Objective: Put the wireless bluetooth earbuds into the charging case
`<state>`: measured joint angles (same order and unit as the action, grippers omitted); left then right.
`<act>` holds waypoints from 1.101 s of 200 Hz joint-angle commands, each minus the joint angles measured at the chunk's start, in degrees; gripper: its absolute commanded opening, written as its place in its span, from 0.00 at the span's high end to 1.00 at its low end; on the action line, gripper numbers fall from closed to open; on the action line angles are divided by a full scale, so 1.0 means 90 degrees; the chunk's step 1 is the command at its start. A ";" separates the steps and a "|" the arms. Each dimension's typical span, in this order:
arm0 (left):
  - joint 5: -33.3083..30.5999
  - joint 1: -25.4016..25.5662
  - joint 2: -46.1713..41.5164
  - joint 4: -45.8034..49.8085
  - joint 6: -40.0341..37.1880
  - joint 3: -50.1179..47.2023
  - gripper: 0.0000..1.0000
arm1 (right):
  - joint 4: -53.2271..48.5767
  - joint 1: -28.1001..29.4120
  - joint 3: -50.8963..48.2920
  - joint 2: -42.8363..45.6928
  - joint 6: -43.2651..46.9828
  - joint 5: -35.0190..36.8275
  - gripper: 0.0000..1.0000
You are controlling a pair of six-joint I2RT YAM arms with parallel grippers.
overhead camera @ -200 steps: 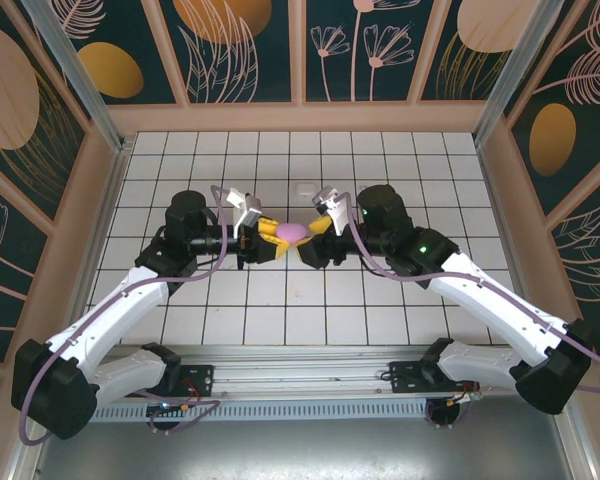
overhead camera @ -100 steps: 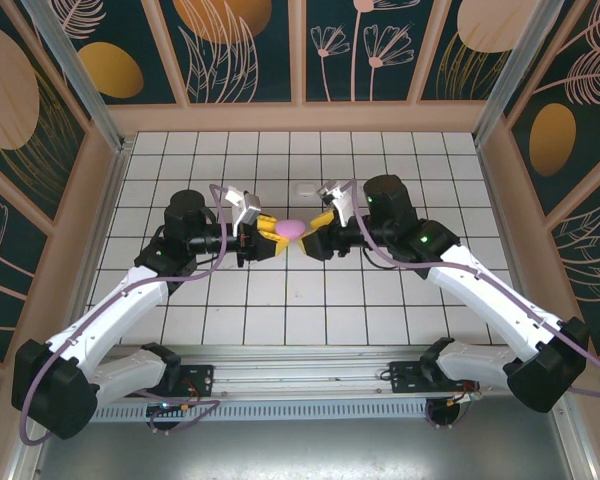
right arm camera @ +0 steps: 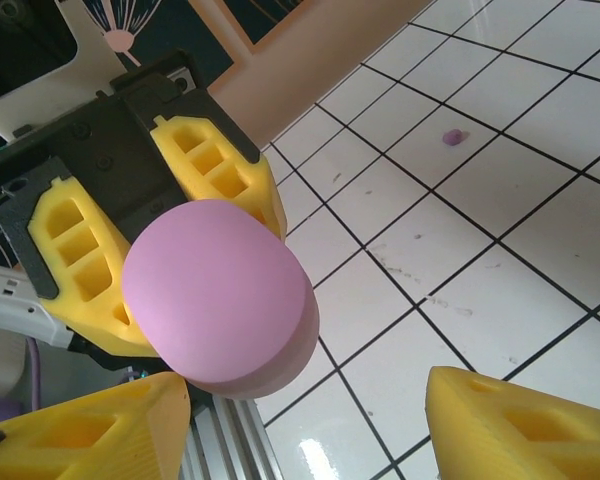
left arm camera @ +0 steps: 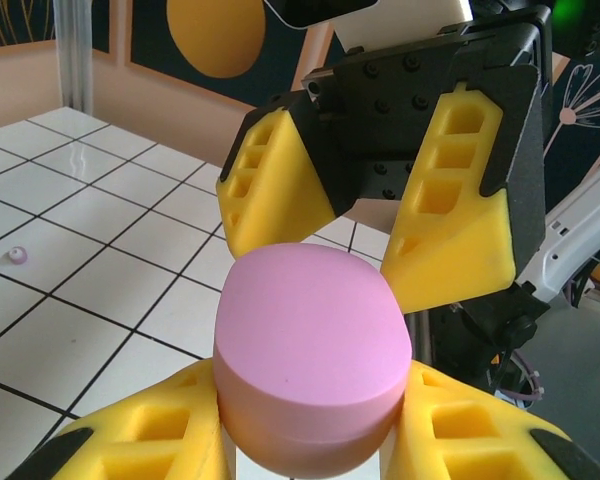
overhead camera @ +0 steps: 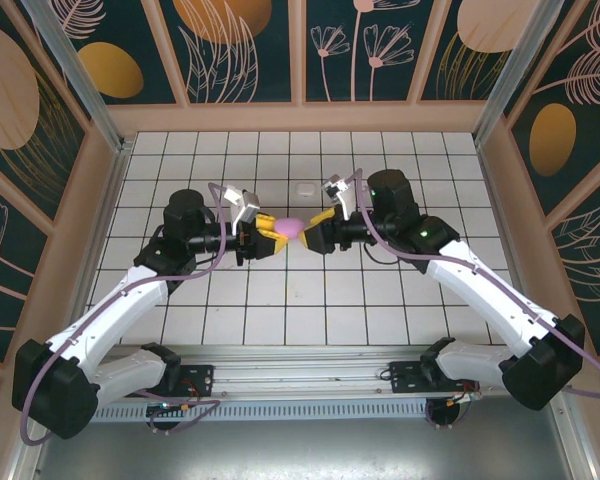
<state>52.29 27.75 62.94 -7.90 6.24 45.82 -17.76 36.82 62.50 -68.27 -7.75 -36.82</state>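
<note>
My left gripper [overhead camera: 277,235] is shut on a pink oval piece [overhead camera: 291,229] and holds it above the tiles. In the left wrist view the piece [left arm camera: 310,340] sits between the two yellow fingers [left arm camera: 140,440]. My right gripper [overhead camera: 311,238] faces it from the right, open, its fingers [left arm camera: 275,190] just beyond the piece and not touching it. In the right wrist view the pink piece [right arm camera: 215,290] hangs ahead of the wide-apart fingers [right arm camera: 520,430]. The pink piece is the charging case. The earbuds lie on the tiles.
White tiled floor [overhead camera: 380,290] with wooden walls on three sides. A small pinkish earbud [left arm camera: 17,255] lies on a tile left of the left gripper; another earbud [right arm camera: 452,136] lies on the floor beyond the right gripper. The arms' base rail [overhead camera: 300,365] runs along the near edge.
My right arm has drawn back a little to the right and toward the back wall, its jaws narrowing slightly. The left arm and the pink piece have stayed put.
</note>
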 commanded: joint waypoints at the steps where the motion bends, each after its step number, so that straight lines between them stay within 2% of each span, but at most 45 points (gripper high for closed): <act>1: 0.0792 0.0111 -0.0128 -0.0225 0.0046 0.0053 0.75 | 0.0738 -0.0180 0.0169 -0.0167 -0.0415 0.0344 0.37; 77: 0.0804 0.0110 -0.0096 -0.0244 0.0102 0.0007 0.75 | 0.1230 -0.0302 0.0053 -0.0242 -0.0924 0.0406 0.37; 145: 0.0237 0.0090 0.0008 -0.0176 0.0251 0.0007 0.77 | 0.1055 -0.0325 0.0067 -0.0016 -0.1073 0.0429 0.35; 220: -0.0021 -0.0156 0.0058 -0.0324 0.0522 -0.0020 0.77 | 0.0691 -0.0327 0.0149 0.0169 -0.1071 0.0262 0.34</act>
<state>53.06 27.35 63.64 -7.97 9.50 45.54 -10.90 34.17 62.63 -68.27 -16.91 -33.95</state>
